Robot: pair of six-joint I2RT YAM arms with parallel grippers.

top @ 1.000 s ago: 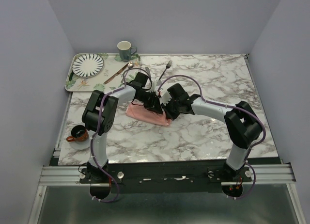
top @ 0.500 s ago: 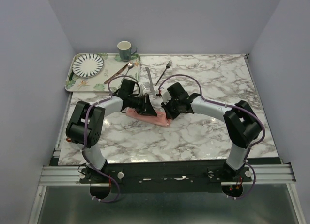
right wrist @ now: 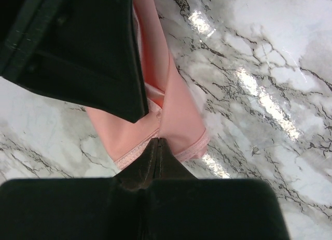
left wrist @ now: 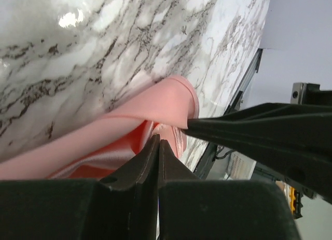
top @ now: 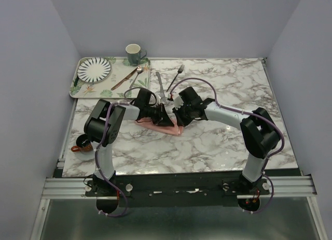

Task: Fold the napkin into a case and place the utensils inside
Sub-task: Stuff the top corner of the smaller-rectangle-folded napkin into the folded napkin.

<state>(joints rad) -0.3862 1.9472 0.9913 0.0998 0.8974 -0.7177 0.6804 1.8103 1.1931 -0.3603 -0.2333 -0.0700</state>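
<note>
The napkin [right wrist: 179,112] was found folded narrow on the marble table [top: 218,141], pinched by both the left gripper [left wrist: 158,142] and right gripper [right wrist: 155,142], fingertips clenched on cloth. Fork [top: 176,76] and knife [top: 160,85] lay beyond both.

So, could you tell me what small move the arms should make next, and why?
Probably carry the pinched edge across and lay it flat: the left gripper and the right gripper are both shut on the napkin, which lies bunched in loose layers.
</note>
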